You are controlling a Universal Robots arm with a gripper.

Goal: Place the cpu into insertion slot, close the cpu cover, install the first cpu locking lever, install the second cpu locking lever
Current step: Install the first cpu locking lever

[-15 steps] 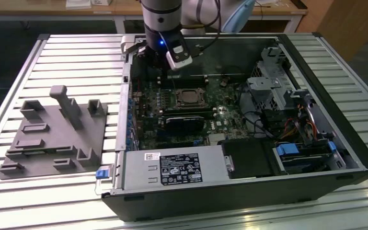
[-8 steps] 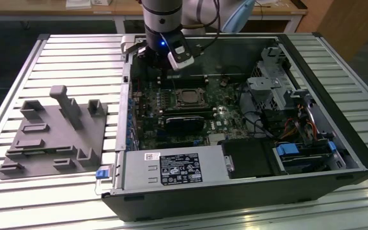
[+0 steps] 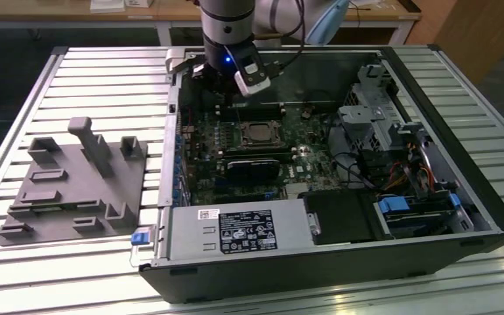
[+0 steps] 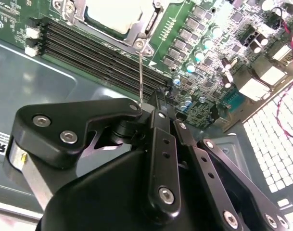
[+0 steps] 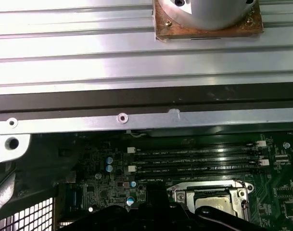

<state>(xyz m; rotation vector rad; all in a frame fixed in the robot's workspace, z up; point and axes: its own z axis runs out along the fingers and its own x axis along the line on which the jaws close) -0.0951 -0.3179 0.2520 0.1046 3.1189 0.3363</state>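
The cpu (image 3: 254, 134) (image 4: 115, 14) (image 5: 213, 202) lies flat in the middle of the green board, its pale metal face up. The silvery cpu cover (image 4: 151, 24) (image 5: 206, 188) is folded down around it as a frame, and the insertion slot is hidden beneath them. A thin wire locking lever (image 4: 141, 72) runs from the socket's corner to my gripper (image 4: 153, 102). The gripper (image 3: 228, 100) hangs over the board just behind the socket, its black fingers (image 4: 160, 139) drawn together beside the lever's free end.
Long black memory slots (image 4: 98, 53) (image 5: 194, 159) run between socket and case wall (image 5: 136, 118). A black finned card (image 3: 252, 167), drive cage (image 3: 375, 115) and power supply (image 3: 234, 230) crowd the case. A grey fixture block (image 3: 68, 184) stands on the slatted table at the exterior view's left.
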